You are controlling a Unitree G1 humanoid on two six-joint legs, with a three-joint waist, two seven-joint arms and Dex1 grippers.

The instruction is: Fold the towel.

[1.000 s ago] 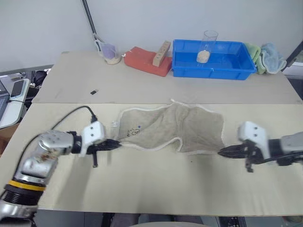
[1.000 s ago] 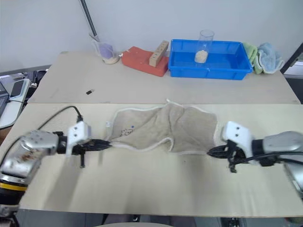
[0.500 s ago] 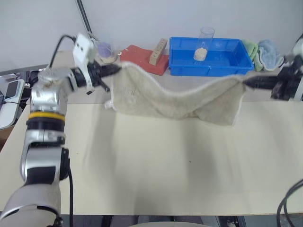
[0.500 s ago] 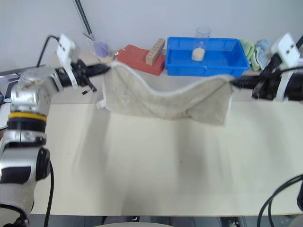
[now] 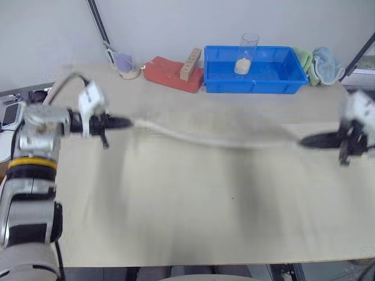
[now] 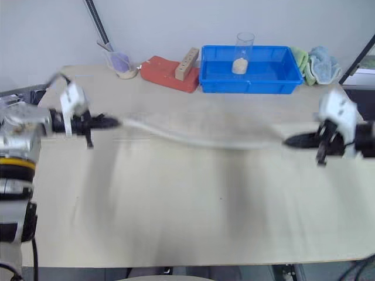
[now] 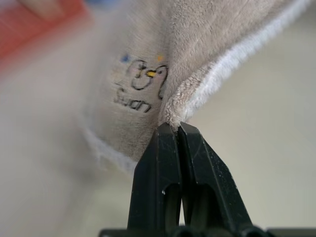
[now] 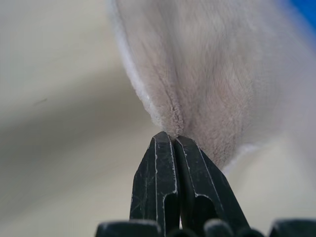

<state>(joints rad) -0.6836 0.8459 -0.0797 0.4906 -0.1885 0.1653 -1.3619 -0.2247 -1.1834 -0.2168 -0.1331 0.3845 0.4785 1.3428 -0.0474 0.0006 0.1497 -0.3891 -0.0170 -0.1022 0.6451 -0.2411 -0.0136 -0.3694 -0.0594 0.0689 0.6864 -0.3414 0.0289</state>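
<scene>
Pale beige bench (image 5: 193, 222) runs wide beneath both arms, with a grey wall behind it. At the left, the left hand (image 5: 124, 123) has its black fingers pinched tight on one corner of the beige-grey terry towel with white piped edging (image 5: 217, 137); the left wrist view shows a small dark embroidered motif (image 7: 140, 84) just past the fingertips. From there the towel hangs stretched above the bench, sagging a little in the middle, across to the right hand (image 5: 304, 141), which is clamped on the opposite corner. Behind it sit a red block (image 5: 171, 73), a blue plastic tray (image 5: 255, 73) holding a clear cup (image 5: 246, 51), and bunched green and blue cloths (image 5: 319, 57).
</scene>
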